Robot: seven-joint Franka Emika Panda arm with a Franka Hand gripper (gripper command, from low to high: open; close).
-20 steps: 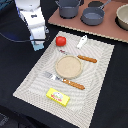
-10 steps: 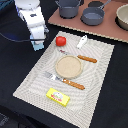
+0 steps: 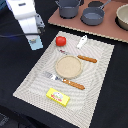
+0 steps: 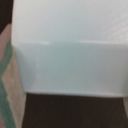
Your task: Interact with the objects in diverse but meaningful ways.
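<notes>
— So, where did everything sit around the round beige plate (image 3: 68, 66)?

— It lay near the middle of a pale striped cloth placemat (image 3: 100, 85). The glossy red tomato (image 3: 60, 41) stood on the mat beyond the plate, toward the exterior view's left. The small white piece (image 3: 82, 41) lay just to the tomato's right in that view, tilted, near the mat's far edge. A wooden-handled knife (image 3: 87, 59) lay close by the plate's far right rim, and a wooden-handled fork (image 3: 65, 81) lay just beside its near rim. The flat yellow packet (image 3: 57, 96) lay on the mat nearer the camera than the fork, well apart from the plate.

— And the pans?

— Dark grey cookware (image 3: 92, 16) stood on a reddish-brown board (image 3: 75, 23) beyond the mat, well away from the plate. I could pick out the long handle clearly.

— Where was the arm?

— The white robot arm (image 3: 25, 12) hung over the dark tabletop (image 3: 20, 65) off the mat, left of the tomato in the exterior view. A pale blue box (image 3: 35, 42) showed at the gripper (image 3: 35, 37), and in the wrist view that pale blue body (image 4: 70, 50) filled nearly everything.

— Were the fingers clamped on it?

— I couldn't tell; they were hidden in both views, though the box sat right at them.
</notes>
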